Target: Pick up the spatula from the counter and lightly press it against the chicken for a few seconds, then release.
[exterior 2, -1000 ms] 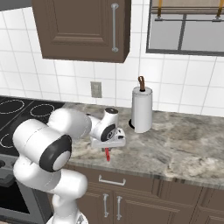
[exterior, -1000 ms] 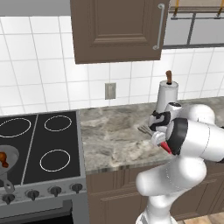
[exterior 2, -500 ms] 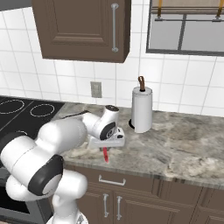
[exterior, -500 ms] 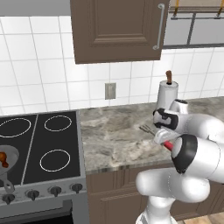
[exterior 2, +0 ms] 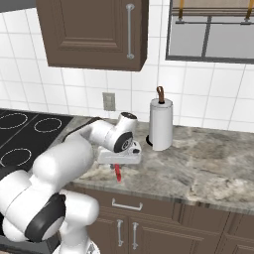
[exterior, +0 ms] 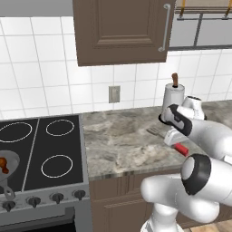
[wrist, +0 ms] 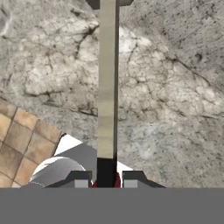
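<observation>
Hand view looks along the gripper, whose two dark fingertips are drawn in narrow on the red handle of the spatula. Its pale shaft runs straight away from the jaws to a dark blade at the far edge of the picture. Under it lies the mottled grey stone counter, and tan floor tiles show past the counter's front edge to one side. From the left base view, the gripper sits low over the right part of the counter, near its front edge. The red handle end juts toward the front, and the slotted blade reaches left, toward the stove side. Whether the blade touches the stone I cannot tell. From the right base view, the red handle slants down below the hand. Just behind the gripper a paper towel roll stands upright by the tiled wall, with an outlet further left on the wall and a dark cabinet above. Far off to the left is the stove. At its front left corner a grey pan holds the chicken, well apart from the spatula.
</observation>
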Available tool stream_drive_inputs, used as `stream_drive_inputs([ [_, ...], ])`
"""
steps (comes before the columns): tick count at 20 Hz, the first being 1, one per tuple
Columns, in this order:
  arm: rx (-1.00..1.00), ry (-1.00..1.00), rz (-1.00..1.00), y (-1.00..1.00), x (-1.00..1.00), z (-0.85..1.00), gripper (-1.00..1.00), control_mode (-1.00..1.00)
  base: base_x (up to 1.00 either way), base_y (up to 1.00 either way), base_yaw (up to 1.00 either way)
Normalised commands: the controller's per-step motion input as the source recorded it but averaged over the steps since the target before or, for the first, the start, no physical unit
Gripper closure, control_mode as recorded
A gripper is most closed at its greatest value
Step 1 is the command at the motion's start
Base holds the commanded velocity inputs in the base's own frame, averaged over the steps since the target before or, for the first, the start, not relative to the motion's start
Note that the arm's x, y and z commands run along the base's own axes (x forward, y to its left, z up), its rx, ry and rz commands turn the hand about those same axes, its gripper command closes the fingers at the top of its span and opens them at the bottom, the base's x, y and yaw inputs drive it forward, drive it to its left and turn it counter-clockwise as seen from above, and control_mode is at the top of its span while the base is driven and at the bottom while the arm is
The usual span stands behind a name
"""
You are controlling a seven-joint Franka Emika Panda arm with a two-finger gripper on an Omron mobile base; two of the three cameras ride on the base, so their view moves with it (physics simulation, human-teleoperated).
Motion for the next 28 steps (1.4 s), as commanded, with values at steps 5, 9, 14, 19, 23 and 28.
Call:
stream_drive_inputs([
  [5, 0.0, 0.0, 0.0, 0.02, -0.33, 0.15, 1.0, -1.0, 0.0, 0.0, 0.0],
  [9, 0.0, 0.0, 0.0, 0.1, -0.33, 0.18, 1.0, -1.0, 0.0, 0.0, 0.0],
  [14, 0.0, 0.0, 0.0, 0.07, -0.32, 0.19, 1.0, -1.0, 0.0, 0.0, 0.0],
  [19, 0.0, 0.0, 0.0, 0.09, -0.35, 0.17, 1.0, -1.0, 0.0, 0.0, 0.0],
  [23, 0.0, 0.0, 0.0, 0.07, -0.4, 0.22, 1.0, -1.0, 0.0, 0.0, 0.0],
  [28, 0.0, 0.0, 0.0, 0.0, -0.43, 0.32, 1.0, -1.0, 0.0, 0.0, 0.0],
])
